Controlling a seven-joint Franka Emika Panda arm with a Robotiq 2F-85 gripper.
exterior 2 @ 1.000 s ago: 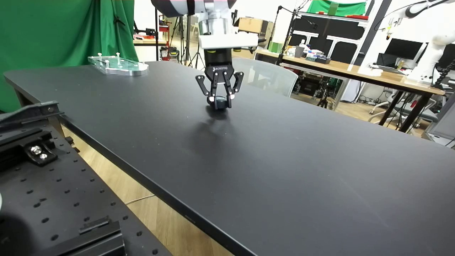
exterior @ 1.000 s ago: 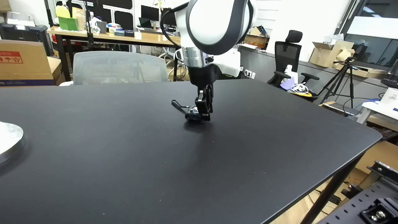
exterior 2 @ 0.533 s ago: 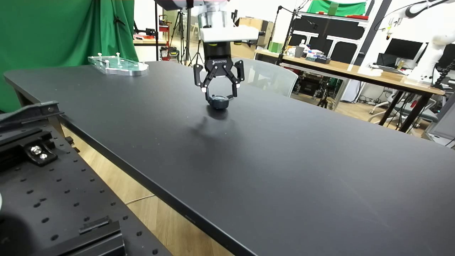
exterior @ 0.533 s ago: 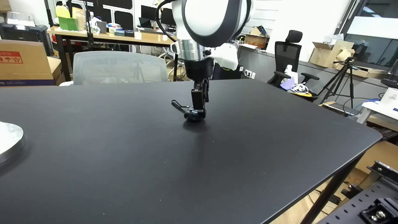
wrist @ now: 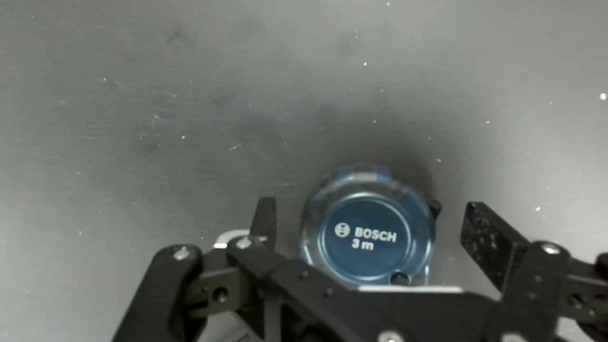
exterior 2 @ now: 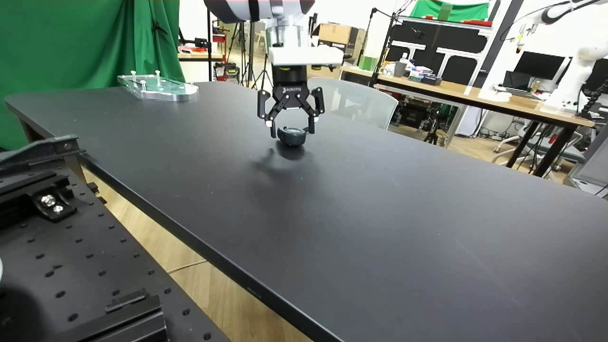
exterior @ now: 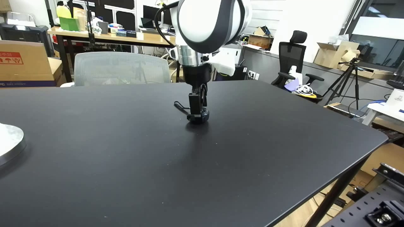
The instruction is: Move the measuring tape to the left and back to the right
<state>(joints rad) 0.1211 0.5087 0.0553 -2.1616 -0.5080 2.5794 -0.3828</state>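
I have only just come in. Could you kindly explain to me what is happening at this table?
A robot arm is handling a blue Bosch tape, which lies label up on the dark table. Its end effector is open and straddles the tape, with a gap visible on each side in the wrist view, so nothing is gripped. The aim is to move the tape left and then back right; how much of that is done, I cannot tell.

The wrist view looks down past the fingers [wrist: 490, 244]. Both exterior views, farther off, face them across the table [exterior 2: 389, 228].
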